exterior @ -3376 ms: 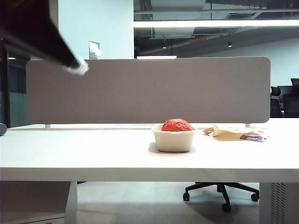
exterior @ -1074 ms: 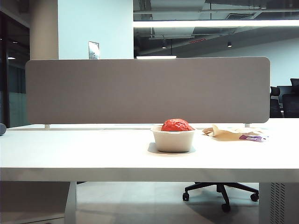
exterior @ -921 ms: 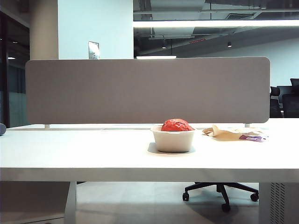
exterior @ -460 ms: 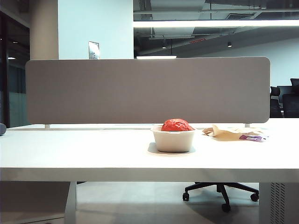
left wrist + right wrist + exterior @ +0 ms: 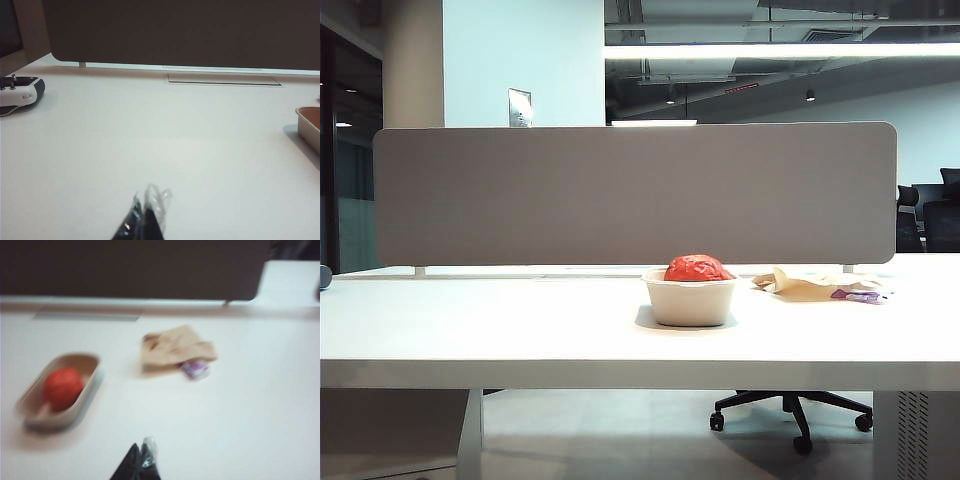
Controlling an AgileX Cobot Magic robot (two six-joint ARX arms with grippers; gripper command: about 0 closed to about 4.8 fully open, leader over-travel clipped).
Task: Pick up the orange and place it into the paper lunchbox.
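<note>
One orange (image 5: pixel 697 268) sits inside one paper lunchbox (image 5: pixel 690 301) on the worktop (image 5: pixel 520 330), toward its middle. One crumpled sheet of tan paper (image 5: pixel 803 284) lies nearer the worktop's right end, with one small purple item (image 5: pixel 858 295) against it. One grey divider panel (image 5: pixel 635 194) runs along the far edge. One white-and-dark handheld device (image 5: pixel 19 93) rests near the far left corner. One office chair base (image 5: pixel 792 411) shows beneath the worktop. Two grippers appear, each in its own wrist view: the left gripper (image 5: pixel 148 216) and the right gripper (image 5: pixel 141 459), both with fingertips pressed together above bare worktop, carrying nothing.
</note>
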